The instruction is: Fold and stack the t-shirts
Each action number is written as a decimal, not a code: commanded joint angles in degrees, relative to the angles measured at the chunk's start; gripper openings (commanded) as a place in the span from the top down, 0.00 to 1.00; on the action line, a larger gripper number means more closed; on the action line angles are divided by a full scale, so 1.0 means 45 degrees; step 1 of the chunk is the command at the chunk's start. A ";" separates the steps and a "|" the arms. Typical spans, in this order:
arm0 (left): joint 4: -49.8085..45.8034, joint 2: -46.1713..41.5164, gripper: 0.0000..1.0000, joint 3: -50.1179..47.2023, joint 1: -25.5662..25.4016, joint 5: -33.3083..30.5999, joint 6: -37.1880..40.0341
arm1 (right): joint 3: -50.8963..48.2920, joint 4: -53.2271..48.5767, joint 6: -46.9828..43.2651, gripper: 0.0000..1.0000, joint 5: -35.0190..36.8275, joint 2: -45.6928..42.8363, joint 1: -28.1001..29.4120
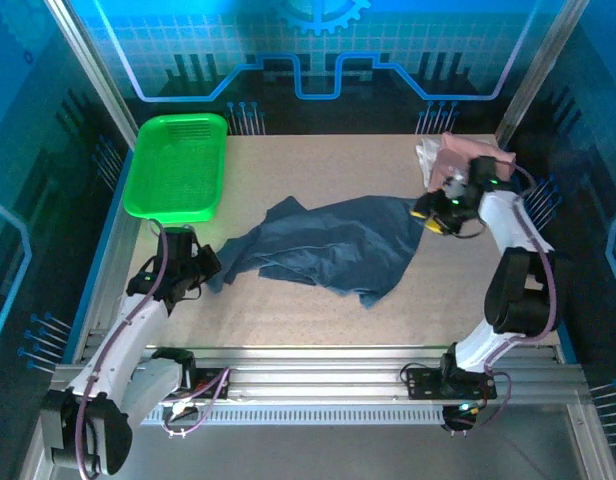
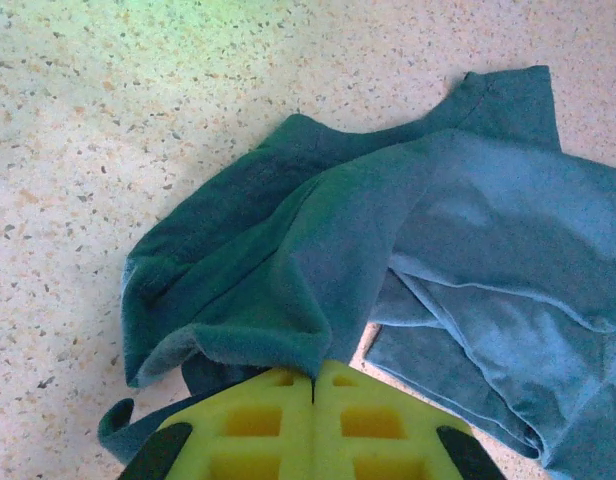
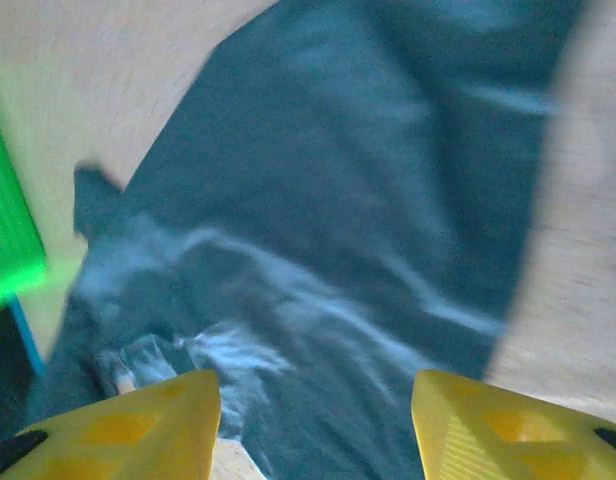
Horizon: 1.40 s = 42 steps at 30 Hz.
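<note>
Nearest, at lower left of the top view, the left end effector (image 1: 206,268) is clamped on a corner of the slate-blue t-shirt (image 1: 333,245), which lies crumpled mid-tabletop (image 1: 288,320). At the shirt's right edge, the right end effector (image 1: 428,213) hangs with fingers apart. Farther back, the pink t-shirt (image 1: 468,152) sits bunched at upper right, and the green basket (image 1: 178,165) at upper left.

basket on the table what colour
The basket is bright green; top external view shows it best.
</note>
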 commanded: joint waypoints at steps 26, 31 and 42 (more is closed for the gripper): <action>-0.0637 -0.0645 1.00 0.3680 -0.0013 0.0112 0.0571 | 0.3078 -0.3709 -0.1751 1.00 0.9646 0.4850 0.3365; -0.0906 -0.0703 1.00 0.3808 0.0002 -0.0215 0.0803 | 0.4478 -0.4360 -0.3926 1.00 0.9984 0.4632 0.2778; 0.0593 0.0369 1.00 0.1752 -0.0057 0.0721 -0.0097 | 0.5317 -0.3798 -0.2816 0.52 0.7210 0.5646 0.2146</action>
